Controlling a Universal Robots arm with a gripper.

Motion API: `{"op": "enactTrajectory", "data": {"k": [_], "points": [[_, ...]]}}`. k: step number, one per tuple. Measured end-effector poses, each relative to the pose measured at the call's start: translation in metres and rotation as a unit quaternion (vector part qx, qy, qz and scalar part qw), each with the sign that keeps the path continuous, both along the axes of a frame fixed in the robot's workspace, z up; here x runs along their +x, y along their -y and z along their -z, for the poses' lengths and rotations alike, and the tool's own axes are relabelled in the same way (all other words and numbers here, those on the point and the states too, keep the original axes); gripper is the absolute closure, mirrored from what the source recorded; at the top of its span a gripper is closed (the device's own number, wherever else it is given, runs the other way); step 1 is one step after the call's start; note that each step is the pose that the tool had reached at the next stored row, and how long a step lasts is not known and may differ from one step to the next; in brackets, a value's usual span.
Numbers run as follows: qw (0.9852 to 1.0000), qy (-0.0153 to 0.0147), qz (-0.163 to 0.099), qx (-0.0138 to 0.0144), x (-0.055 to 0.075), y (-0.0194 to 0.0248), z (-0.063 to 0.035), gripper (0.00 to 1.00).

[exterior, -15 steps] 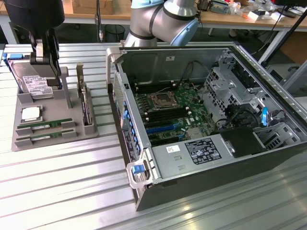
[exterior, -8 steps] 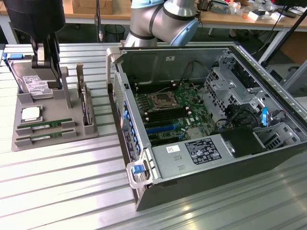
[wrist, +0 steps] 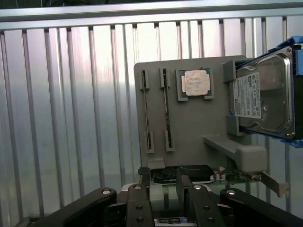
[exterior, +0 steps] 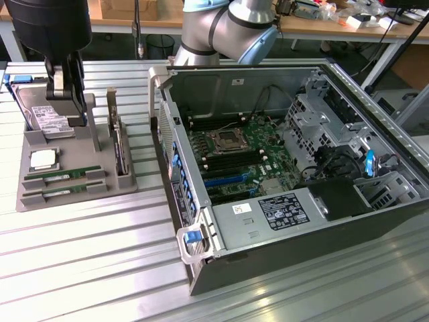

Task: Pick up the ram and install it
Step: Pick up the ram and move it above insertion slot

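pos: my black two-finger gripper (exterior: 67,107) (wrist: 164,182) above grey plastic tray (exterior: 80,194) (wrist: 189,123), near its back edge | fingers parted, empty | long green ram stick (exterior: 64,174) (wrist: 165,109) slotted along tray's opposite edge, uncovered

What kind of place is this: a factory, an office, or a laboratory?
Probably a robotics laboratory or workshop: a robot arm reaches over a ribbed metal table, which carries an open computer case and a gray tray of computer parts.

Two ram sticks (exterior: 64,174) (exterior: 67,190) are lying in one gray tray (exterior: 75,151), sharing it with one processor chip (exterior: 42,159), one hard drive (exterior: 48,119) and one expansion card (exterior: 120,144). One open computer case (exterior: 268,251) is sitting on the counter (exterior: 94,261).
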State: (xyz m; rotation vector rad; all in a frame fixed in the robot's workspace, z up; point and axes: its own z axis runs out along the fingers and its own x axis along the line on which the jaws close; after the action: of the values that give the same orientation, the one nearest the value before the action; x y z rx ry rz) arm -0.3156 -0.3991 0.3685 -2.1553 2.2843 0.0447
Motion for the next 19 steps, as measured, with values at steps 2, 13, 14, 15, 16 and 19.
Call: {"op": "enactTrajectory", "data": {"k": [2,13,14,15,16,19], "points": [[1.0,0.0,0.0,0.0,0.0,0.0,0.0008,0.64],[1.0,0.0,0.0,0.0,0.0,0.0,0.0089,0.64],[1.0,0.0,0.0,0.0,0.0,0.0,0.0094,0.64],[1.0,0.0,0.0,0.0,0.0,0.0,0.0099,0.64],[1.0,0.0,0.0,0.0,0.0,0.0,0.0104,0.64],[1.0,0.0,0.0,0.0,0.0,0.0,0.0131,0.64]]}}
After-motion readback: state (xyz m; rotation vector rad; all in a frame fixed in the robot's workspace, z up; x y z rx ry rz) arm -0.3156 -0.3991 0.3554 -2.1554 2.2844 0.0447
